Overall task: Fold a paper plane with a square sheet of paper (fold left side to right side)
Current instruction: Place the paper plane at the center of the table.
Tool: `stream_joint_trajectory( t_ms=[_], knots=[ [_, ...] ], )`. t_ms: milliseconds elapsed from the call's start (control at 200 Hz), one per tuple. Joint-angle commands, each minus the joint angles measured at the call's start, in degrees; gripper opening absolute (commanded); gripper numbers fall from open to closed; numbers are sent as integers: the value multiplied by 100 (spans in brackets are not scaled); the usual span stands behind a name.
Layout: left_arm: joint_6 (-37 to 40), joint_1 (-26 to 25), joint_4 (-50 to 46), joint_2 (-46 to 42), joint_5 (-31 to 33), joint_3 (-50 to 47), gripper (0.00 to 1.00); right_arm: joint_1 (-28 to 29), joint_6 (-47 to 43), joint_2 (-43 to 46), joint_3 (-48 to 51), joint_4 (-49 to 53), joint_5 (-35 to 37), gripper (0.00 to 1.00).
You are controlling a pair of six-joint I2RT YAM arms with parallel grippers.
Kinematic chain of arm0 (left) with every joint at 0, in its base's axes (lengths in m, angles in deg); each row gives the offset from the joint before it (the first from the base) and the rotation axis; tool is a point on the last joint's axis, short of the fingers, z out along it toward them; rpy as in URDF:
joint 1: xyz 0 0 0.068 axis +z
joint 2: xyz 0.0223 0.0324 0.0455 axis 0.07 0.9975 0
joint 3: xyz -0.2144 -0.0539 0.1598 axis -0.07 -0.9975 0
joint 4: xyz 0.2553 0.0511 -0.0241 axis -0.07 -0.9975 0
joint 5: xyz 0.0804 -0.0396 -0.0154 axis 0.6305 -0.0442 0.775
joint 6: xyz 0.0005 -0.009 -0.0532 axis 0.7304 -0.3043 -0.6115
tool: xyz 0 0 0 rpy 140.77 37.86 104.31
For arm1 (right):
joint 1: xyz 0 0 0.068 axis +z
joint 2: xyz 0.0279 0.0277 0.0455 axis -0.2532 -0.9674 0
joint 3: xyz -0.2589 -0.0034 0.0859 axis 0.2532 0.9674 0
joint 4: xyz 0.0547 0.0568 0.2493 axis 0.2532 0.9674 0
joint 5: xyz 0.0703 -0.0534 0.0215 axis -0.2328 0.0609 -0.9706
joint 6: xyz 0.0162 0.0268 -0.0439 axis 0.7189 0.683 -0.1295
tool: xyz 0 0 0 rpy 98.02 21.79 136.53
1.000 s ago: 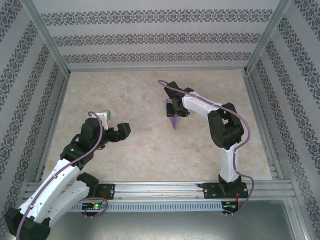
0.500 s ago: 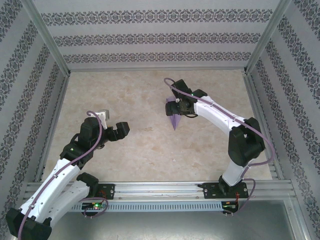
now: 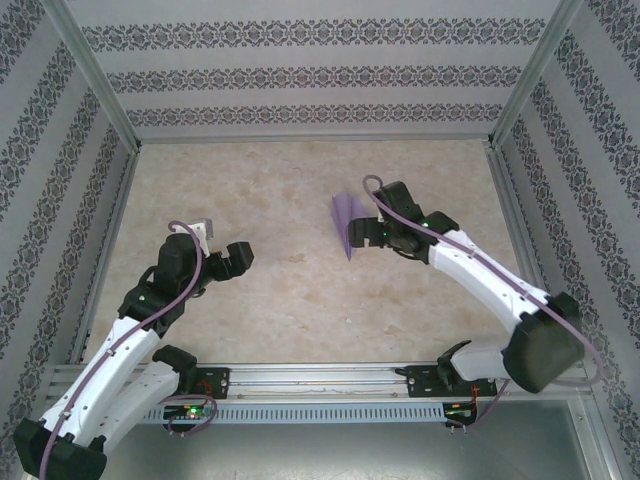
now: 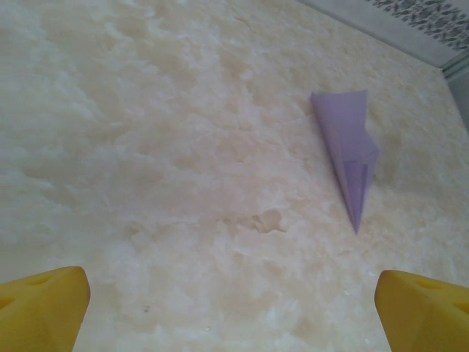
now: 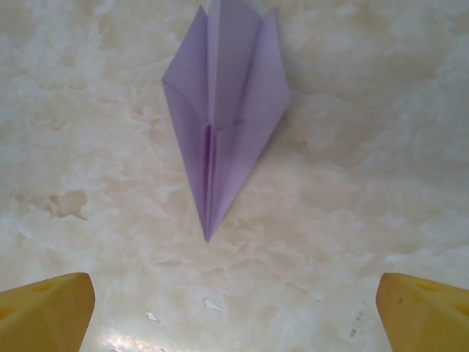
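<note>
The paper plane was seen on the table just ahead of the right gripper, jaws spread wide, nothing held.

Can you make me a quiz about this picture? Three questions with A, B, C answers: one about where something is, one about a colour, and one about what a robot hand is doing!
1. Where is the paper plane?
A. Flying up in the air
B. Lying on the table, just ahead of the right hand
C. Stuck on the back wall

2. What colour is the paper plane?
A. Lilac
B. Green
C. Orange

3. What is the right hand doing?
A. Squeezing the plane
B. Open, holding nothing
C. Shut tight on a pen

Answers:
1 B, because the plane rests on the marbled table with its pointed tip toward the right hand.
2 A, because the folded paper is pale purple all over.
3 B, because its yellow fingertips sit wide apart and the plane lies free beyond them.
</note>
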Motion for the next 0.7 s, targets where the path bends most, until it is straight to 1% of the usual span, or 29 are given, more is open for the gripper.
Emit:
stream_joint_trajectory(
  t_ms=[0,125,275,350,445,565,695],
  knots=[
    [437,199,-428,-63,471,389,99,-243,-153,628,457,-328,76,98],
    [813,470,-536,-85,803,604,99,-772,-332,1428,982,-590,15,98],
    [1199,895,-293,-150,1040,602,99,-1555,-617,2326,1634,-979,173,98],
    [1398,1088,-52,-169,1217,490,99,-1907,-889,2671,2073,-1404,217,98],
    [1575,1292,290,-169,1479,265,99,-2118,-1195,3025,2762,-2212,496,98],
    [1844,1427,896,-177,1853,-143,100,-2243,-1571,3077,3596,-3449,639,98],
    [1908,1498,1652,-169,2043,-694,100,-2407,-1651,2460,4238,-4633,615,98]
  ],
)
